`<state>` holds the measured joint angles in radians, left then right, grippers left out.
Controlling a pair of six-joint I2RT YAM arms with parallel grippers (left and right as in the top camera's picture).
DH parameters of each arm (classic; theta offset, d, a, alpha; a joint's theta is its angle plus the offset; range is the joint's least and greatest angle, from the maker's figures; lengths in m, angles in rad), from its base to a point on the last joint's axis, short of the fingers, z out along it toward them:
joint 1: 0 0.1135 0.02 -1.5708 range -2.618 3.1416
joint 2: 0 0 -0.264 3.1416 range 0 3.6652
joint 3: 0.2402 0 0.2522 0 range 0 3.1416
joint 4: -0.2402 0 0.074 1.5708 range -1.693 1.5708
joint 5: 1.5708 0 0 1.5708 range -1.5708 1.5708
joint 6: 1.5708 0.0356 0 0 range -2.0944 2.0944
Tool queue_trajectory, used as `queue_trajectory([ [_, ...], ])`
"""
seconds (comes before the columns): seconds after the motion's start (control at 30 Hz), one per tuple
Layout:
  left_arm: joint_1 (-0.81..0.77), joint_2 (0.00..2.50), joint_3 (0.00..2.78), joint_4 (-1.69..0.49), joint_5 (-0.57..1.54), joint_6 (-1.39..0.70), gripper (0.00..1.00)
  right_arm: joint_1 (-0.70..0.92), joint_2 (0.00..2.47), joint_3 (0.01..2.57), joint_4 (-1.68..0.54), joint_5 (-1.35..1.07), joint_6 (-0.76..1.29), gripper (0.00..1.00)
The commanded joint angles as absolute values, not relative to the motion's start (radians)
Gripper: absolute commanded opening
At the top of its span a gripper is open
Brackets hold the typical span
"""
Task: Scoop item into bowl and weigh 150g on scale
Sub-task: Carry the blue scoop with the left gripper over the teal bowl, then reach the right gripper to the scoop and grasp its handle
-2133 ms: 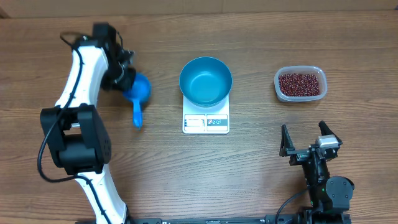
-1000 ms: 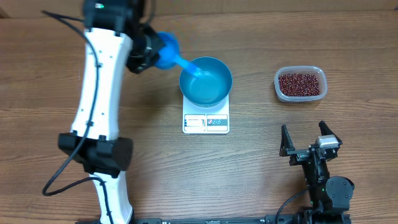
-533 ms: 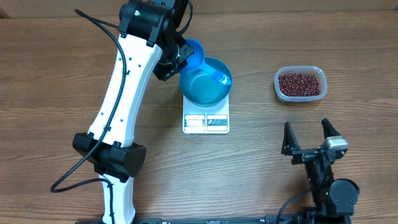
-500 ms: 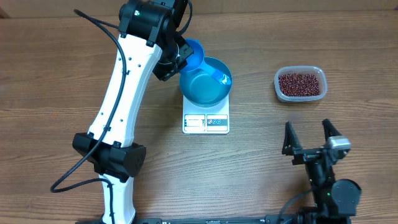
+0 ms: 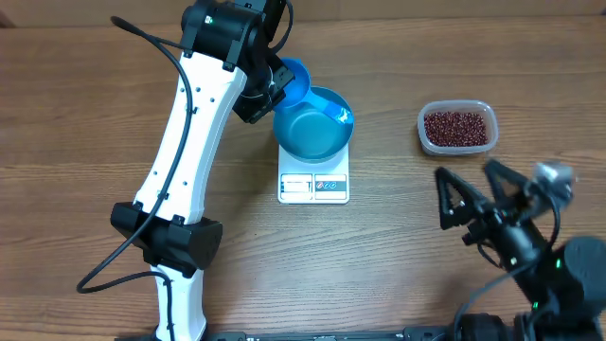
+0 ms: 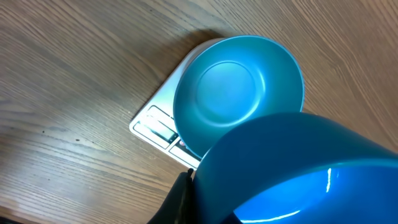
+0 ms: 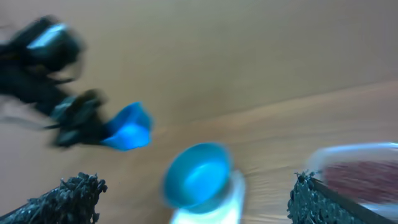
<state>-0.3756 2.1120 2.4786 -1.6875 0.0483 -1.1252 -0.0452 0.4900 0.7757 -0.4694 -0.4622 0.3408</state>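
The blue bowl [image 5: 311,127] stands on the white scale [image 5: 313,186] at mid-table; nothing shows inside it [image 6: 231,93]. My left gripper [image 5: 268,92] is shut on a small blue scoop [image 5: 295,83] at the bowl's upper-left rim, the handle reaching over the bowl. That scoop [image 6: 298,174] fills the lower right of the left wrist view. The item, dark red-brown beans [image 5: 458,127], lies in a clear tub [image 5: 423,127] at the right. My right gripper [image 5: 476,192] hangs open and lifted off the table, below the tub. Its view is blurred, showing bowl [image 7: 198,174] and tub [image 7: 364,167].
The white left arm [image 5: 189,142] stretches from the front-left base up to the bowl. The scale's display and buttons [image 5: 313,188] face the table's front. Bare wooden tabletop [image 5: 454,57] surrounds the scale and tub.
The left arm carried the scoop from the table's left side to the bowl's rim and has held still since. The right arm has just lifted and swung up from its rest, jaws still open.
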Motion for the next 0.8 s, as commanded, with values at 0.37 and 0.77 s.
queue_trajectory([
  [0.37,-0.381,2.107,2.494,-1.689,0.119,-1.344,0.04,-0.045,0.828,0.803,-0.162,-0.812,0.937,1.0],
  [0.77,-0.433,2.107,2.494,-1.663,0.161,-1.485,0.04,0.051,1.106,0.803,0.039,-0.801,1.179,0.97],
])
